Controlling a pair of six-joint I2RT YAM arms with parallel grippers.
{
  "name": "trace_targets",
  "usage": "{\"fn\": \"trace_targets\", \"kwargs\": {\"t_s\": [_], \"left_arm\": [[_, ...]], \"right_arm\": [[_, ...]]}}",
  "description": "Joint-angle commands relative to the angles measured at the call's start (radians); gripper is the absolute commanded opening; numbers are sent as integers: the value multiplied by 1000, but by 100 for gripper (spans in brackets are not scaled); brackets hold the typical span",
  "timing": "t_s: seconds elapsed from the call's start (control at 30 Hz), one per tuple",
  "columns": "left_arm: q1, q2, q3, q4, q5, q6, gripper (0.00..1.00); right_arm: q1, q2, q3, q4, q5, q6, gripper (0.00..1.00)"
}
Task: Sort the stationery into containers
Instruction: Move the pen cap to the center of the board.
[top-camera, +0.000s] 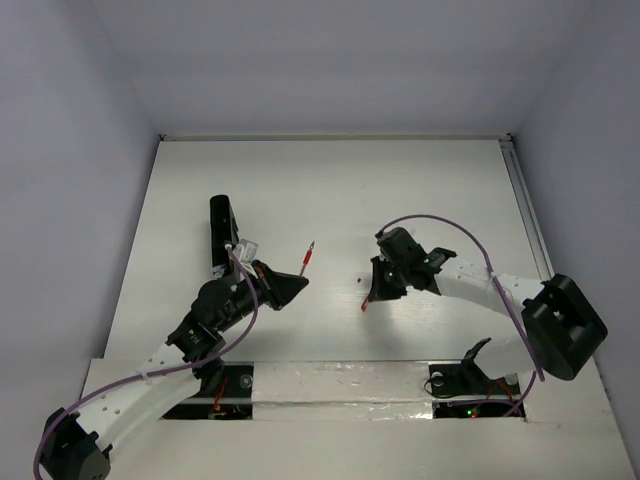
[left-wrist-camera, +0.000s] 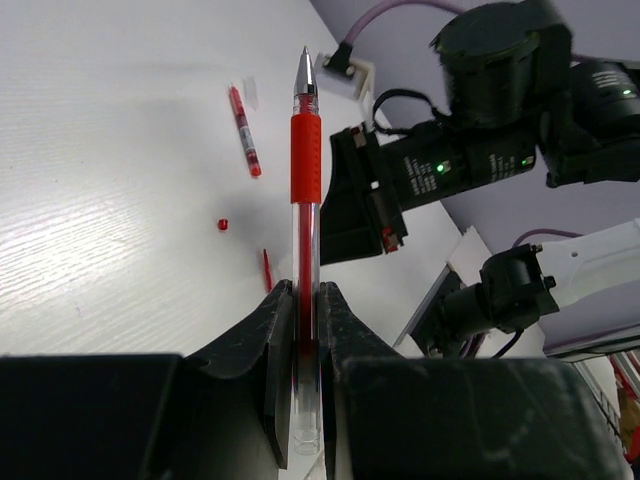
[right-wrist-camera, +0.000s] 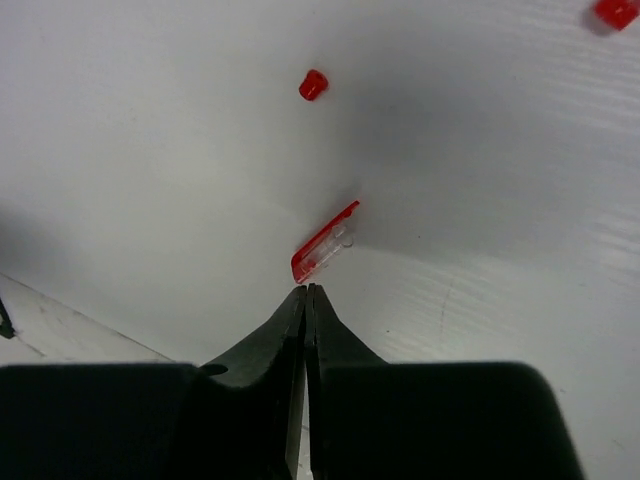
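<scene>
Currently the left gripper (left-wrist-camera: 305, 295) is clamped on a red pen (left-wrist-camera: 305, 165) near its back end, tip sticking out forward, apparently lifted off the counter (left-wrist-camera: 120, 150). The long black box (top-camera: 219, 232) sits just beside the left wrist, on its far side. The step looks like carry-and-drop: swing the pen round, line it up with the box's long axis and lower it in before letting go, because the long free end could catch the rim. The right gripper (right-wrist-camera: 305, 293) has its jaws pressed together and is empty, with a red-clear cap (right-wrist-camera: 325, 243) on the counter just beyond its tips. A tiny red piece (right-wrist-camera: 313, 85) lies farther out.
</scene>
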Motion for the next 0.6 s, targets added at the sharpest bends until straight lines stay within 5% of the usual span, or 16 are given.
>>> {"fn": "trace_targets", "kwargs": {"t_s": [0.0, 0.1, 0.57], "left_arm": [[-2, 1, -3, 94, 19, 17, 0], [-2, -2, -6, 95, 22, 17, 0], [-2, -4, -9, 94, 22, 16, 0]], "right_arm": [[23, 37, -16, 9, -24, 17, 7], [34, 63, -10, 12, -16, 18, 0], [74, 192, 38, 174, 73, 57, 0]]}}
